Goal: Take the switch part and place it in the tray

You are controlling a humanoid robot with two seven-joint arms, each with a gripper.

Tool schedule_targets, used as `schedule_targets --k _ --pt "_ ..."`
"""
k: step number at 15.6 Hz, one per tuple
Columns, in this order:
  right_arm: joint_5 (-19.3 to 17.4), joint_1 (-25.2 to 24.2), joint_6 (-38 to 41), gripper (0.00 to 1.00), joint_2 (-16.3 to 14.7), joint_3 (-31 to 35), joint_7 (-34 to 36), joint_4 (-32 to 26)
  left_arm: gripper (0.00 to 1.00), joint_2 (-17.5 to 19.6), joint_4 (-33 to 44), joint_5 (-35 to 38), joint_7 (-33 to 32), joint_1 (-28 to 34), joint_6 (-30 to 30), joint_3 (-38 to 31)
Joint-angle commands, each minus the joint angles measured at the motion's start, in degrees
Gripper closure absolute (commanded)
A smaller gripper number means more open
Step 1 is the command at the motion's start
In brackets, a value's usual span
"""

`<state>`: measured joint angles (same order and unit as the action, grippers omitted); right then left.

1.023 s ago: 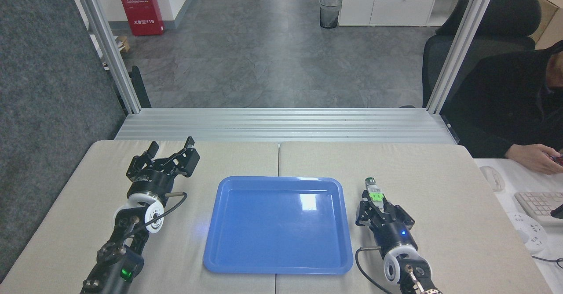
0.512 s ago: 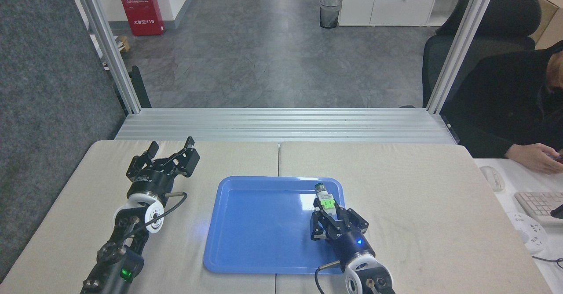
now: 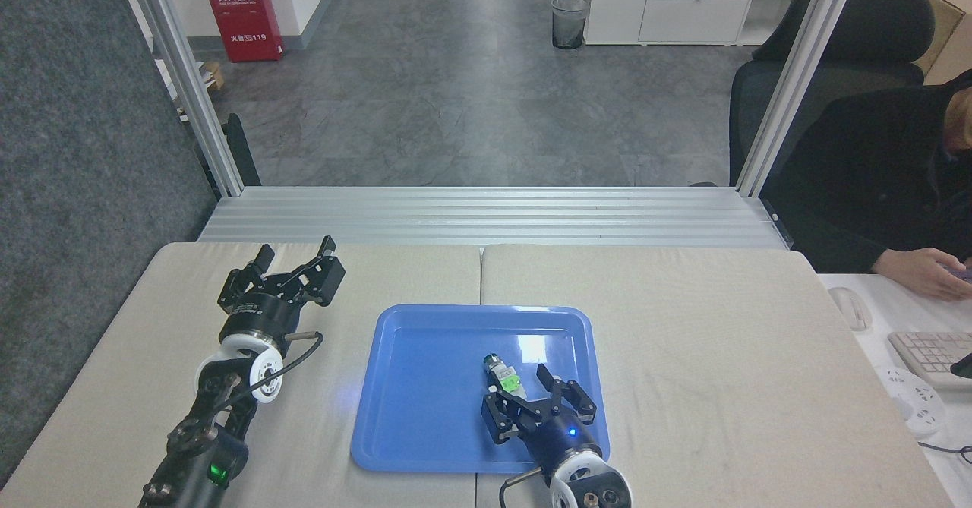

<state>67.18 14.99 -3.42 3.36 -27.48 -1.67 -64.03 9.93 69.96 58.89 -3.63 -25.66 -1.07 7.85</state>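
My right hand is over the near right part of the blue tray, its fingers spread wide apart. The switch part lies on the tray floor just ahead of my left finger, close against its tip; I cannot tell whether the two touch. My right finger stands clear of the part, off to the side. The part points away from me and a little to the left, its dark silver-ringed end farthest from my hand, the green clip nearer, the pale body nearest. A blue light glows on the hand's body behind the fingers.

My left hand is held well to the left of the tray, above the beige worktop, its fingers spread and holding nothing. Its cable loops out beside the wrist.

Far to the right of my right hand, past the worktop's edge, a person in black sits at a white desk with a hand near a mouse and a keyboard. Beyond the worktop, across the grey floor, stand a red cabinet and a wire waste bin.
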Motion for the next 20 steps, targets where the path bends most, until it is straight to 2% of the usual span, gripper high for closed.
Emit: schedule_targets --k 1,4,6,9,11,20 --pt "-0.6 2.1 -0.2 0.02 2.6 4.9 0.3 3.3 0.00 0.0 0.0 0.0 0.0 0.0 0.0 0.0" --pt "-0.7 5.2 0.4 0.02 0.8 13.0 0.5 3.3 0.00 0.0 0.0 0.0 0.0 0.0 0.0 0.1" --pt "-1.3 6.4 0.4 0.02 -4.5 16.3 0.5 3.3 0.00 0.0 0.0 0.0 0.0 0.0 0.0 0.0" --pt "-4.1 6.5 1.1 0.02 -8.4 16.8 0.6 3.3 0.00 0.0 0.0 0.0 0.0 0.0 0.0 0.0" --pt "-4.9 5.9 1.1 0.02 -9.2 16.8 1.9 3.3 0.00 0.0 0.0 0.0 0.0 0.0 0.0 0.1" --pt "-5.0 6.3 1.1 0.02 -9.3 16.8 2.7 3.3 0.00 0.0 0.0 0.0 0.0 0.0 0.0 0.0"
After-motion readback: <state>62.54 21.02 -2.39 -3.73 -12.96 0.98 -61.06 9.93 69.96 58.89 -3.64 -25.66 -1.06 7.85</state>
